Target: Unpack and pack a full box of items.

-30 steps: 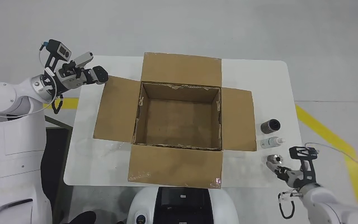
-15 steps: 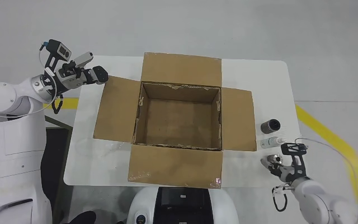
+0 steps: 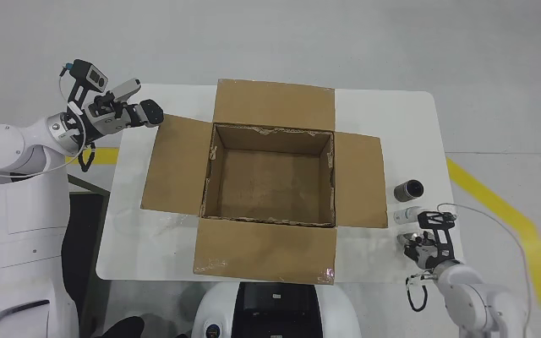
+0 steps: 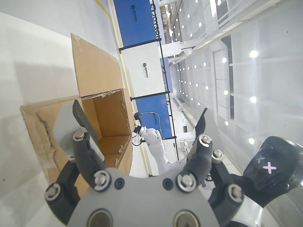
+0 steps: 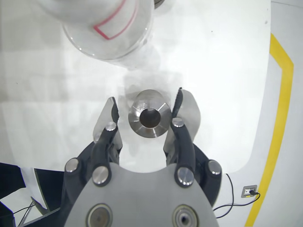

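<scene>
Right gripper [image 5: 146,106] moved in toward box [image 3: 275,106]; spread, now straddling small metal cylinder [image 5: 149,118] on worktop [image 3: 397,118] right of box, not pinching yet. Left gripper [image 4: 139,112] spread, unmoved left of box. Packing pick looks imminent.

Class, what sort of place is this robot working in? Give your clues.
Likely a factory hall or robot test lab: rows of ceiling lights high overhead, blue partition panels, a yellow floor line beside the table.

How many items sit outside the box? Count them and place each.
3, in a row beside the box: a dark cylinder farthest from the robot, a clear bottle in the middle, a metal fitting nearest, between the right gripper's open fingers. None looks hidden.
</scene>
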